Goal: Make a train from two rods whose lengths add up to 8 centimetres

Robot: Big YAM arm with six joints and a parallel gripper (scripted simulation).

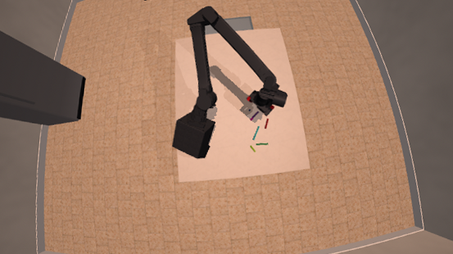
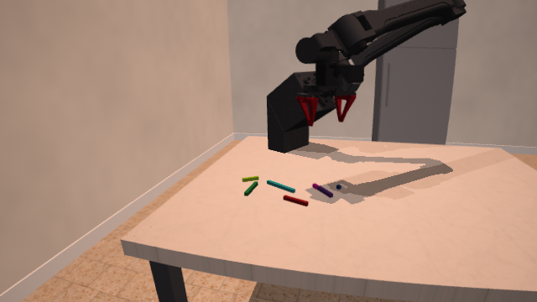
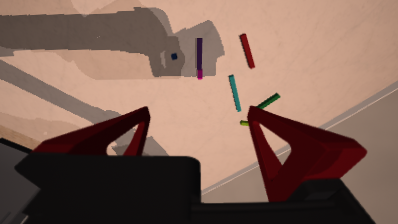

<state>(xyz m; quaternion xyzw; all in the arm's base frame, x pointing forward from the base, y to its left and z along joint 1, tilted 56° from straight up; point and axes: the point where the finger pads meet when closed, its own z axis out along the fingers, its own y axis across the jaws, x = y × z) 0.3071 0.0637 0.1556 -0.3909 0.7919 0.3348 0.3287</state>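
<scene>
On the left in the outside view, the lime rod (image 1: 252, 148) (image 2: 250, 179) (image 3: 244, 123) and the green rod (image 1: 262, 144) (image 2: 251, 189) (image 3: 269, 101) lie close together, nearest the bench's left edge. Next come the turquoise rod (image 1: 255, 133) (image 2: 280, 186) (image 3: 234, 93) and the red rod (image 1: 266, 123) (image 2: 295, 200) (image 3: 247, 51), both apart from the train.

The claw (image 1: 261, 103) (image 2: 326, 123) (image 3: 198, 111) hangs high over the bench (image 1: 224, 160) (image 2: 235, 235) (image 3: 310, 30), open wide, with nothing in it. Below it, well in from every edge, the magenta rod (image 1: 252, 118) (image 2: 315, 185) (image 3: 200, 74) touches the purple rod (image 1: 255, 115) (image 2: 325, 191) (image 3: 199, 52), end to end. They make one line, slanting toward the front edge. Two and six make eight, so the train looks done.

The little blue rod (image 2: 339, 186) (image 3: 174, 56) sits just to the right, beside the purple one. The claw should keep up and away; coming down could bump the line.
</scene>
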